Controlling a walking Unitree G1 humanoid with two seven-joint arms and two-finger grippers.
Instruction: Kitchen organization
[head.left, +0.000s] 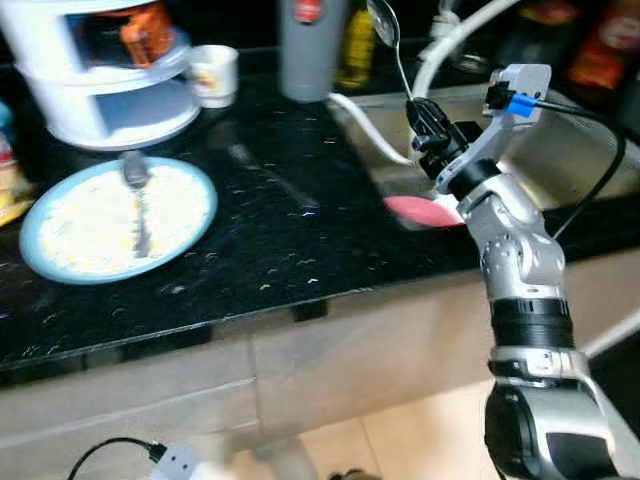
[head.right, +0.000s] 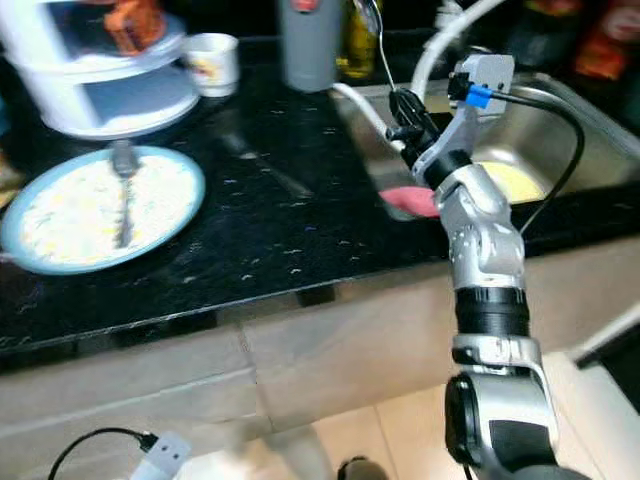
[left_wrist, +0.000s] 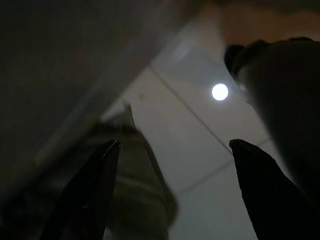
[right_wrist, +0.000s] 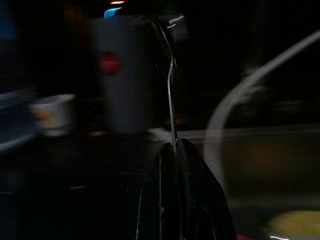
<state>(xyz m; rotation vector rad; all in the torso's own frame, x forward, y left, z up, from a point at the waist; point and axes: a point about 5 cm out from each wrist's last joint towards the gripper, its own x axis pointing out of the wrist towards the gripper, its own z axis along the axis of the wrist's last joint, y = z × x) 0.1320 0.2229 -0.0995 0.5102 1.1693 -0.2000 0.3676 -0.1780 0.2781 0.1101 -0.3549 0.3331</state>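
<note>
The right tool (head.left: 424, 112) is closed tight on the handle of a metal spoon (head.left: 388, 35), holding it upright with the bowl at the top, above the left edge of the steel sink (head.left: 560, 150) and just right of a grey cup (head.left: 310, 45) at the far side of the black table (head.left: 290, 220). On the left of the table a blue plate (head.left: 115, 220) carries a second spoon (head.left: 137, 195), with a white tiered rack (head.left: 105, 70) and a small white cup (head.left: 214, 73) beyond it. The left tool (left_wrist: 170, 195) hangs idle, its two fingers spread wide apart and gripping nothing.
</note>
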